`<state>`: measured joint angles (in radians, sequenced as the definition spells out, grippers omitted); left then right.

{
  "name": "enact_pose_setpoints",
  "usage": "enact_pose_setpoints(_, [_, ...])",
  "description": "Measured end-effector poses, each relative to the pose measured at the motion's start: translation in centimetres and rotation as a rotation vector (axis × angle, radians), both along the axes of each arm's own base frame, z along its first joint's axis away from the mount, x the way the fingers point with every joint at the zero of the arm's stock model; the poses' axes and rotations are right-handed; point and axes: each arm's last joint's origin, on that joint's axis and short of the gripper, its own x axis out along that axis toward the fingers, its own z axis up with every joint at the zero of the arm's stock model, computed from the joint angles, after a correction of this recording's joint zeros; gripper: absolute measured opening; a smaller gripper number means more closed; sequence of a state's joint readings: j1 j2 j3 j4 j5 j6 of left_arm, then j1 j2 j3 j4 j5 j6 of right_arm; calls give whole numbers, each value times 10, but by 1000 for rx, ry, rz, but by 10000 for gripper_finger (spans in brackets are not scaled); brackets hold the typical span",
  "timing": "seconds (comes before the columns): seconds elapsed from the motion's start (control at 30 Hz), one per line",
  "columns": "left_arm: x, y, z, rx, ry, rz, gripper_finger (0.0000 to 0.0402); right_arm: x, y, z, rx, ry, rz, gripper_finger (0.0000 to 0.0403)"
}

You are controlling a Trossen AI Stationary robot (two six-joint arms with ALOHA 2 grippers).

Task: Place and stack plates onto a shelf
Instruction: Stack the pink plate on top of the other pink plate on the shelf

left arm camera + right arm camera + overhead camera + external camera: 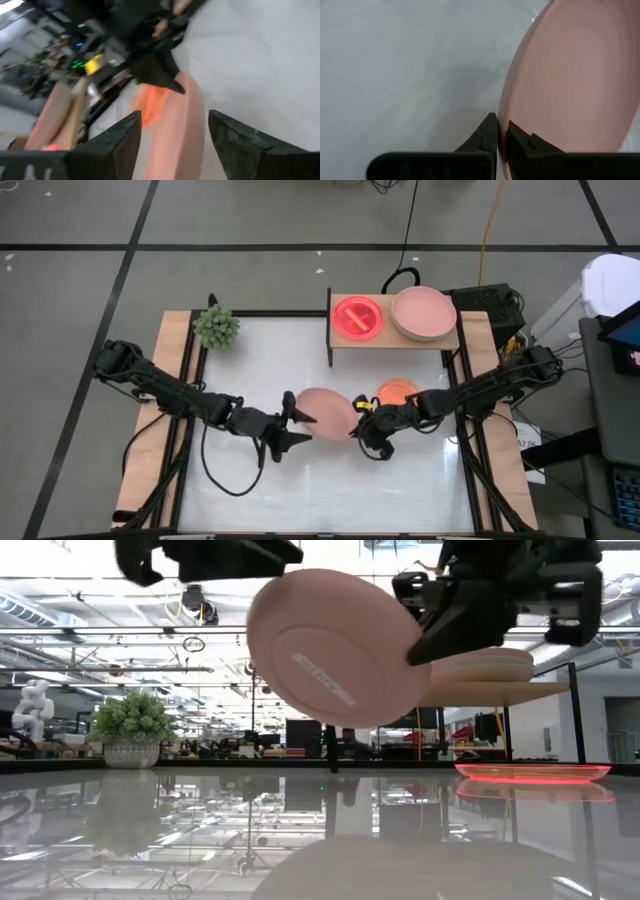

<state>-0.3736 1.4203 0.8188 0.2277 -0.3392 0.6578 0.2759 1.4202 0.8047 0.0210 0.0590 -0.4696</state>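
Right end effector [357, 430] is pinching the big round salmon-pink plate [325, 413] by its rim, tilted up over the white table [300, 490] mid. Left end effector [297, 423] is sitting open beside it.

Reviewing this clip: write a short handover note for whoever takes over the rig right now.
Left gripper: open, fingers either side of the salmon plate, not gripping.
Right gripper: shut on that plate's rim, holding it tilted above the table.
Shelf: neon pink plate and a stack of larger plates on top.
Orange plate on the table.
Left: shelve the salmon plate, then the orange.
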Motion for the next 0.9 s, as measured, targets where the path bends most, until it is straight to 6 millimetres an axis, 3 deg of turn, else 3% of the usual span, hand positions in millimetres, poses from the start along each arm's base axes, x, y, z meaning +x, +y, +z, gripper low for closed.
enact_pose_setpoints(0.27, [1, 8, 8, -170, -144, 366, 259, -21, -7, 14, 53, 77, -117, 1])
enact_pose_setpoints(0.47, [-1, 12, 0, -310, -99, 446, 259, -39, -13, 29, 36, 71, -214, 1])
enact_pose_setpoints(0.9, [-16, 16, -34, -536, -66, 576, 259, -67, -27, 70, -123, -150, -344, 0])
